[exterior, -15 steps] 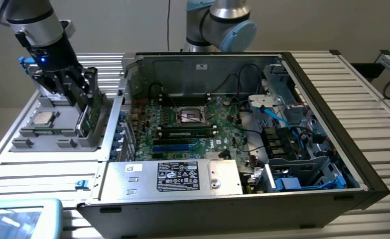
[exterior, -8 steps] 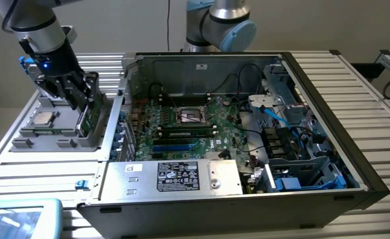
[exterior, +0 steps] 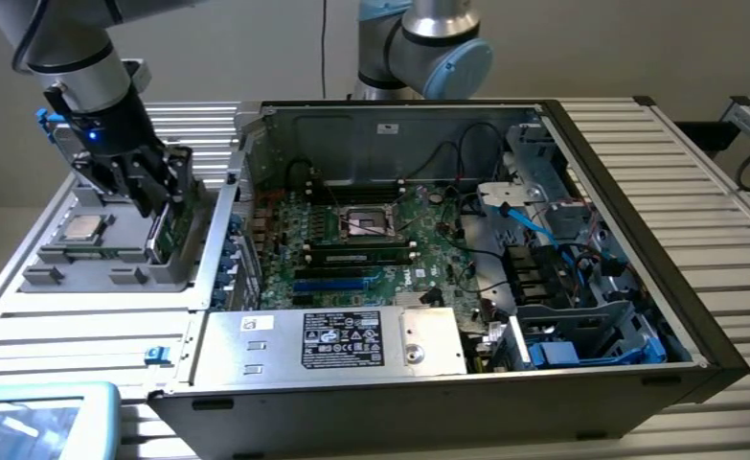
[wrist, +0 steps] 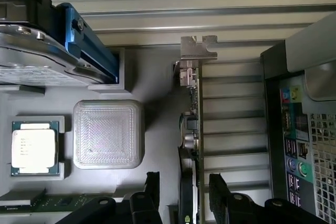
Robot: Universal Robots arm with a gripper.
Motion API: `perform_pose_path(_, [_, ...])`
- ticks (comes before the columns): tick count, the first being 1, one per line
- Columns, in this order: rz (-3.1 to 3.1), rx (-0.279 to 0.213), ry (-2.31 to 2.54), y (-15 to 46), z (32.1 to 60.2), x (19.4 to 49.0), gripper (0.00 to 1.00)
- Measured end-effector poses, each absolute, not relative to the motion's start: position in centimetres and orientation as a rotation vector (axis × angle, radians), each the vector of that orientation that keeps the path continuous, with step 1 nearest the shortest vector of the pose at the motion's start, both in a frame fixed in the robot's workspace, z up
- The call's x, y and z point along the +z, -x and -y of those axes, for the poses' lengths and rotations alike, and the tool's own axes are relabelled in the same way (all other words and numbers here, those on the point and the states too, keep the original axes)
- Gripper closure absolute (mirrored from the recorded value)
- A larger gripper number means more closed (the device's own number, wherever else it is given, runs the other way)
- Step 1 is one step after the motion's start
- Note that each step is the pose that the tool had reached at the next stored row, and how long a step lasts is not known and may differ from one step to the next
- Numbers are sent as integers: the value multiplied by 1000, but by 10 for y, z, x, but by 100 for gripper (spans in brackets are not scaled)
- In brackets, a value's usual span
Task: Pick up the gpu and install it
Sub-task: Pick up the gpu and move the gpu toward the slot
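Green gpu [wrist: 195,124] edge-on at gripper [wrist: 184,182], one end cut off; cannot tell whether gripped.

End effector [exterior: 157,203] low, vertical.

Soft overhead light, with hot spots on pale metal

In the exterior view, light falls from above. The ribbed bench [exterior: 681,163] shines pale, and the open computer case [exterior: 388,134] has a lit rear wall over a dim, shadowed floor. A blue-white panel [exterior: 30,422] at the near corner glares. In the wrist view, the processor chip [wrist: 34,148] is washed almost white. A soft shadow lies on the grey tray [wrist: 152,77] beside the graphics card [wrist: 195,124], whose bracket end gleams.
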State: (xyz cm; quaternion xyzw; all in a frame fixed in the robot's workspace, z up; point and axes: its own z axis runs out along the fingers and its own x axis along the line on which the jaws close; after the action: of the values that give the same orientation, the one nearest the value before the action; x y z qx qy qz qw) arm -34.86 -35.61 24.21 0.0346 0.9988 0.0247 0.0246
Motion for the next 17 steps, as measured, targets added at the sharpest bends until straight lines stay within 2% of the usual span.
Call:
perform_pose_path(9, [-3095,76,-108,346,356,241,49])
perform_pose_path(11, [-3095,76,-107,346,356,241,51])
perform_pose_path(12, [-3095,76,-107,346,356,241,58])
perform_pose_path(17, [-3096,76,-108,344,356,241,61])
